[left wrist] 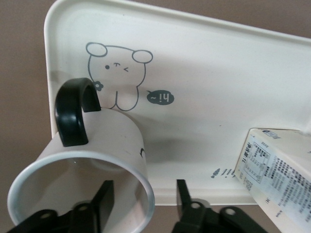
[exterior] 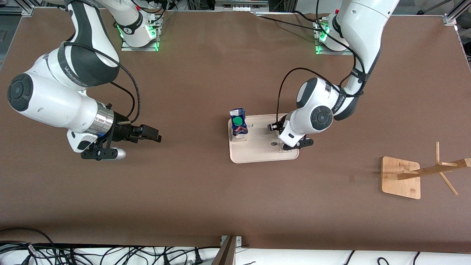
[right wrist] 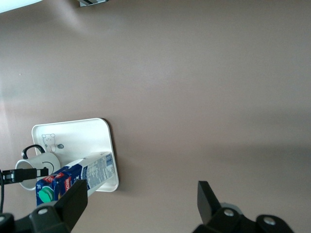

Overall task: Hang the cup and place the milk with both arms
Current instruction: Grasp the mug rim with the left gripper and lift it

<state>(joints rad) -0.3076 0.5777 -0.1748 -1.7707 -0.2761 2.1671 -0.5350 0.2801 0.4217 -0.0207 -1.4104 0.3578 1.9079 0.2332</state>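
Your cup sits upright on the tray, at the tray's end toward the left arm, black handle next to the printed bear. Left gripper is at the cup: fingers closing, straddling the rim wall, one inside, one outside. The milk stands on the same tray, at the end toward the right arm, green cap up. Right gripper hangs over bare surface well apart from the tray, fingers spread, holding nothing. Wooden rack stands near the left arm's end.
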